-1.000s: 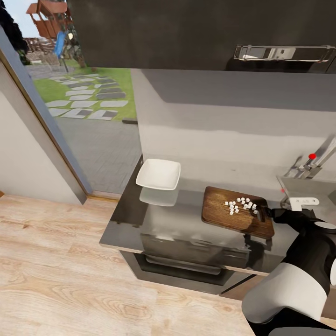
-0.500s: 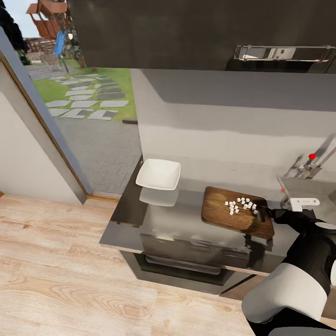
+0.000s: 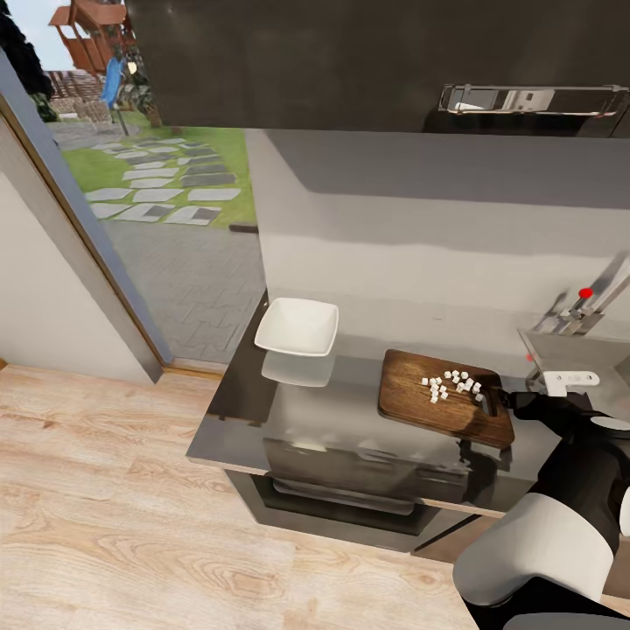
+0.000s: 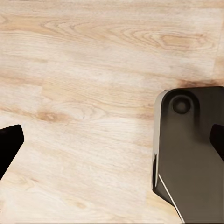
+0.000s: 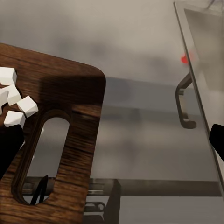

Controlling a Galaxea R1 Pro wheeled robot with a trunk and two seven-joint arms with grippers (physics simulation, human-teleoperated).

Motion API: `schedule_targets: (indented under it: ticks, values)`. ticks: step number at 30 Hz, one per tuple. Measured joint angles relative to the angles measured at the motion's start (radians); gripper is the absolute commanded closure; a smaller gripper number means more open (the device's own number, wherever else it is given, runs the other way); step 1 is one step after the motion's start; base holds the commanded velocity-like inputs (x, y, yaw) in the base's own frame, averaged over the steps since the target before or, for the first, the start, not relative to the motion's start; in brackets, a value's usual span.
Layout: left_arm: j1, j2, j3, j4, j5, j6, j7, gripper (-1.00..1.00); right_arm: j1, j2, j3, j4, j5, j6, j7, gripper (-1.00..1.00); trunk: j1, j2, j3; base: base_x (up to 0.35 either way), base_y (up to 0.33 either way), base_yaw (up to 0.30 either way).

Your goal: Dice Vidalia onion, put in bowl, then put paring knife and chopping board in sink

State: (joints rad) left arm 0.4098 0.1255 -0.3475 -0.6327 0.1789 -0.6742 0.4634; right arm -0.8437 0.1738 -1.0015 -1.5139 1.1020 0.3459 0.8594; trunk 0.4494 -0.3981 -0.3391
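White diced onion [image 3: 451, 386] lies at nine o'clock from the right gripper [image 3: 492, 401], whose spread fingers hold nothing.

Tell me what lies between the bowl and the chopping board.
Nothing: in the head view only bare grey countertop separates the bowl from the board, whose onion cubes sit on it.
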Motion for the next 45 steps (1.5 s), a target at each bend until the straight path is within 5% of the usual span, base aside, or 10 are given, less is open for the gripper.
schedule_targets:
  ticks: [45]
  values:
    - [-0.002,-0.009,0.0,0.03,0.0,0.002,0.0,-1.0,0.0,0.0,0.0,0.0,0.001,0.002,0.001,-1.0,0.0,0.0,-0.012,-0.009,-0.008,0.0]
